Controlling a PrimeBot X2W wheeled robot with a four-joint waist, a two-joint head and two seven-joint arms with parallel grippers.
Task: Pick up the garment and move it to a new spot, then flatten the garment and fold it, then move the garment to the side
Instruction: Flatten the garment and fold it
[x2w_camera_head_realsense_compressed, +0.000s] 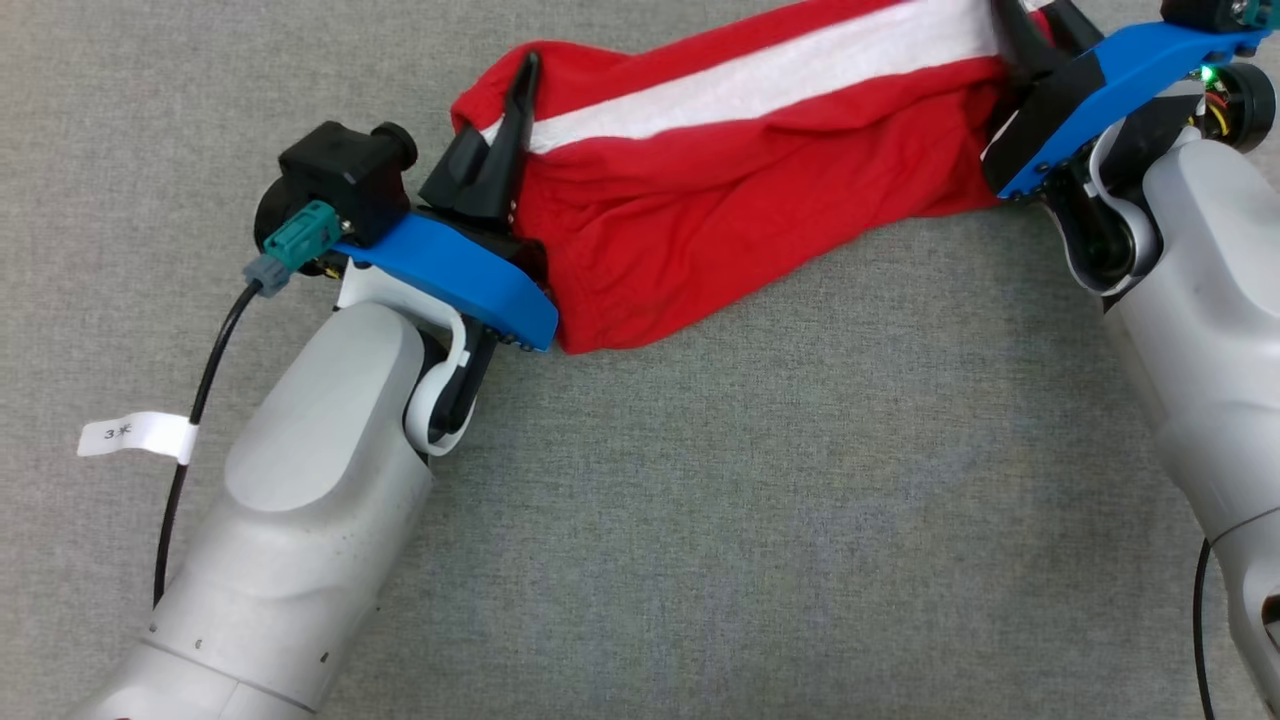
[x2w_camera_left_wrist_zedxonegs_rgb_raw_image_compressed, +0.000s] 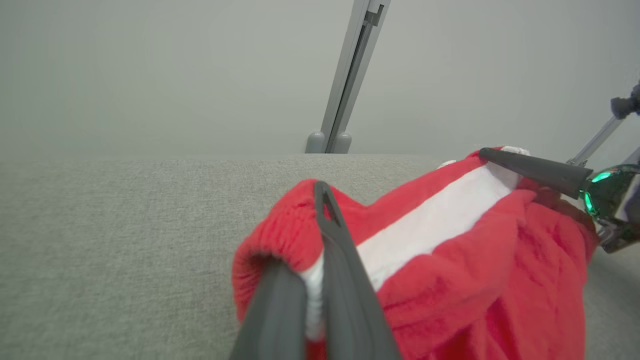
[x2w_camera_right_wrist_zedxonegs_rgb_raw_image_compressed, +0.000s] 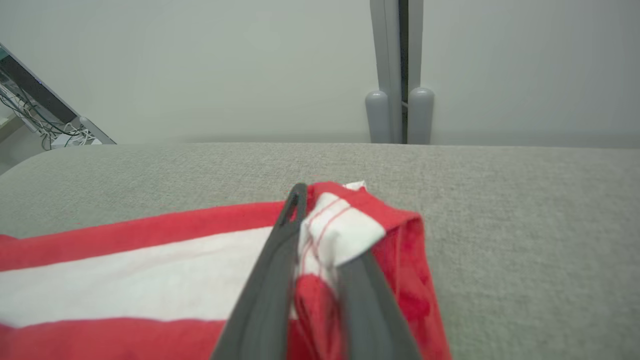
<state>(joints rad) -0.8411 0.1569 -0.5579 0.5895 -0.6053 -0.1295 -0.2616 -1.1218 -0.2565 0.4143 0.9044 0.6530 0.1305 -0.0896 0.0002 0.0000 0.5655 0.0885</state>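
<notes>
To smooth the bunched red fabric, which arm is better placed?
Probably the left: the bunched part of the garment sags right beside the left gripper, while the right gripper grips the opposite end.

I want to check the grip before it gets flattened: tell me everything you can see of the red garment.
The garment is soft red cloth with a broad white stripe running along its length. It is stretched into a long, wrinkled band over the grey fabric surface, and its near edge sags in loose folds. The left gripper is shut on its gathered left end. The right gripper pinches the stitched white corner at its right end.
</notes>
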